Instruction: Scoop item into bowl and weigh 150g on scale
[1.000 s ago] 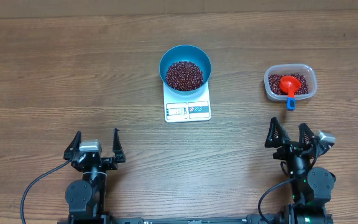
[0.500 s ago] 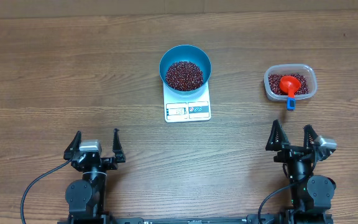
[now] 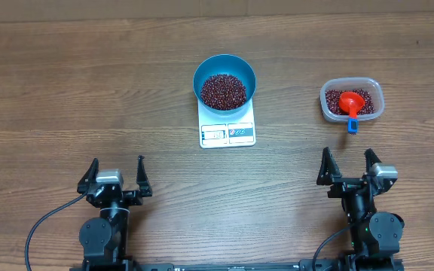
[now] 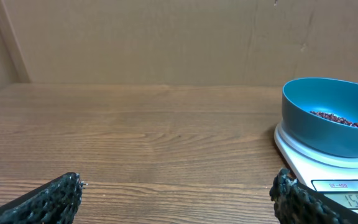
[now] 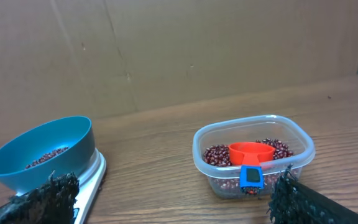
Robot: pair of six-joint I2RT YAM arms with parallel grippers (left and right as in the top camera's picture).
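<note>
Left gripper (image 3: 116,164) gapes empty. At mid-table (image 3: 89,90), the bowl (image 3: 202,71) of beans (image 3: 224,90) sits on the scale (image 3: 227,134), long axis running front-to-back, display (image 4: 353,200) edge facing the robot; only the left wrist view makes its digits legible. Right gripper (image 3: 346,158) gapes empty too.

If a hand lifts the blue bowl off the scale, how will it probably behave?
The blue bowl looks rigid, so it should keep its shape. The heap of beans inside probably makes it bottom-heavy, yet tilting could spill them. Its smooth wall may slip in a grip.
</note>
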